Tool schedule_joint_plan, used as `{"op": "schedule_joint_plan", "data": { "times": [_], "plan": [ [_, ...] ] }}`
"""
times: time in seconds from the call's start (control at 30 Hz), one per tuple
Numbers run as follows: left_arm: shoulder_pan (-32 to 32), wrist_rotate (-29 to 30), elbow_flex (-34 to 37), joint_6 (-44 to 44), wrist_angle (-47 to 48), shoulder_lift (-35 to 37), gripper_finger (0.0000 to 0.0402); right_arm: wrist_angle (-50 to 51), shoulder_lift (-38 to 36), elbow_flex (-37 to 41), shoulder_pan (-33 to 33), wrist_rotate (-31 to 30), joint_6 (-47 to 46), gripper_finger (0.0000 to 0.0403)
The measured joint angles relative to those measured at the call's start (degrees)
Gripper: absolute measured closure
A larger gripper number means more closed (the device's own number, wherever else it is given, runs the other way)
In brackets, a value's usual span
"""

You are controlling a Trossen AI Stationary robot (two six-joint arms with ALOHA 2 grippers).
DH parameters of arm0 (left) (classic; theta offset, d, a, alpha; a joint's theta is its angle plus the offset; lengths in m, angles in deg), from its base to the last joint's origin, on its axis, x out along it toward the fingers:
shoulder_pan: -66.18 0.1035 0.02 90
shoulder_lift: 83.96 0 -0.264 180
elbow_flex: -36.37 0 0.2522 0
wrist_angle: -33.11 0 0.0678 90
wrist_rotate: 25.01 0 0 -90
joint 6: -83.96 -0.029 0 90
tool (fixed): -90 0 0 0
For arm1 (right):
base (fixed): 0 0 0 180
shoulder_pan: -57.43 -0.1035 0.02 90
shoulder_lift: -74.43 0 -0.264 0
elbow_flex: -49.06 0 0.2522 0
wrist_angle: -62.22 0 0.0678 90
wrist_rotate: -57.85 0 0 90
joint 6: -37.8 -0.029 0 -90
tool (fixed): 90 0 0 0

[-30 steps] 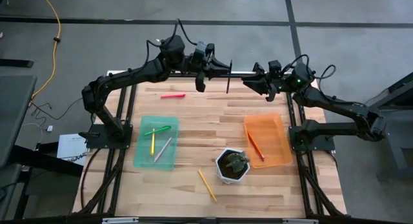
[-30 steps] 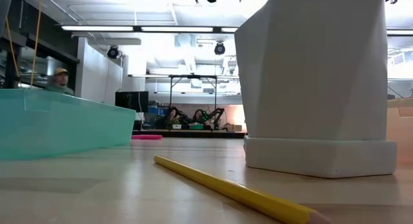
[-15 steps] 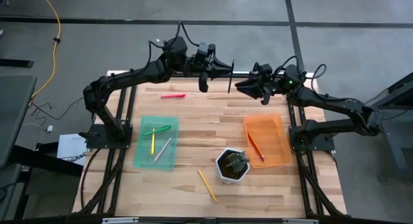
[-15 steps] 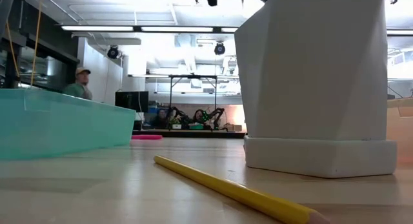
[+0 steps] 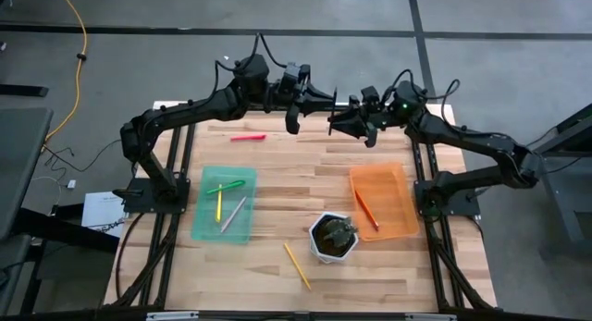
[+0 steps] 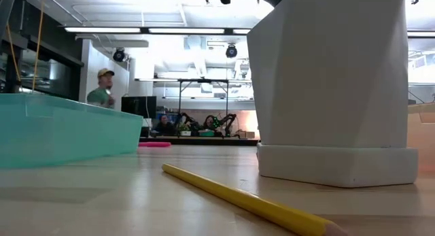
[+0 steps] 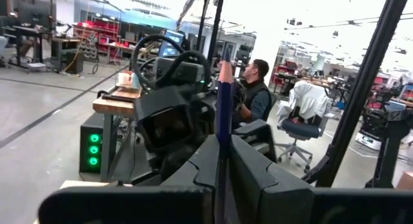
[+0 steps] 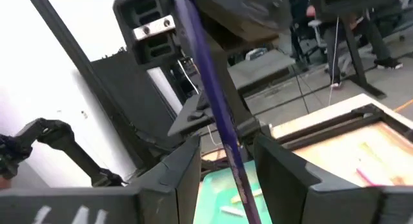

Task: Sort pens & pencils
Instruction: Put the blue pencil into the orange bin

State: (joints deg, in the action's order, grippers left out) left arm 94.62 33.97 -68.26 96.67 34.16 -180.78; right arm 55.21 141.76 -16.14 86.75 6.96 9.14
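My left gripper (image 5: 326, 99), high above the table's far edge, is shut on a dark blue-purple pencil (image 7: 224, 101). My right gripper (image 8: 232, 175) faces it, open. Its fingers stand on either side of the same pencil (image 8: 216, 108) without touching it. A teal tray (image 5: 225, 230) holds green, yellow and grey pens. An orange tray (image 5: 393, 187) holds an orange pencil (image 5: 366, 210). A pink pen (image 5: 248, 137) lies flat on the table at the far left. A yellow pencil (image 5: 297, 265) lies flat near the front edge. My left gripper pinches the pencil's shaft (image 7: 223, 137) between its two fingers, some way below the sharpened tip (image 7: 224, 68). The fingers reach level toward the table's right and lie across the pencil. The pencil stands upright with its tip up, lifted clear of the table.
A white faceted pot (image 5: 333, 236) with a green plant stands between the trays, near the yellow pencil. In the low view it fills the right side (image 6: 333, 86). A person (image 6: 103, 93) moves about in the room behind the table.
My right gripper has travelled toward the table's left, up to the pencil held by my left gripper, and its open fingers now stand on either side of it. My left gripper and the pencil have kept still. The person in the background has walked to the right.
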Motion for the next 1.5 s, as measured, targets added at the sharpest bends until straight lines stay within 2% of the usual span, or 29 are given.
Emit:
{"op": "schedule_joint_plan", "data": {
  "times": [0.5,0.63,1.03,1.5],
  "plan": [
    [0.0,-0.6,0.0,-0.3,0.0,0.0,0.0385,0.5,0.2,-1.0,-0.1,-0.2,0.7,0.0272],
    [0.0,-0.6,0.0,-0.3,-0.1,0.0,0.0385,0.8,0.2,-1.0,-0.1,-1.1,1.4,0.0294],
    [0.1,-0.8,0.0,-0.2,0.0,0.0,0.0385,1.3,0.1,-1.0,-0.1,-0.9,3.5,0.0393],
    [0.1,-1.1,0.0,-1.1,0.0,0.0,0.0378,1.3,0.1,-1.0,-0.1,-1.1,3.7,0.0399]
  ]
}}
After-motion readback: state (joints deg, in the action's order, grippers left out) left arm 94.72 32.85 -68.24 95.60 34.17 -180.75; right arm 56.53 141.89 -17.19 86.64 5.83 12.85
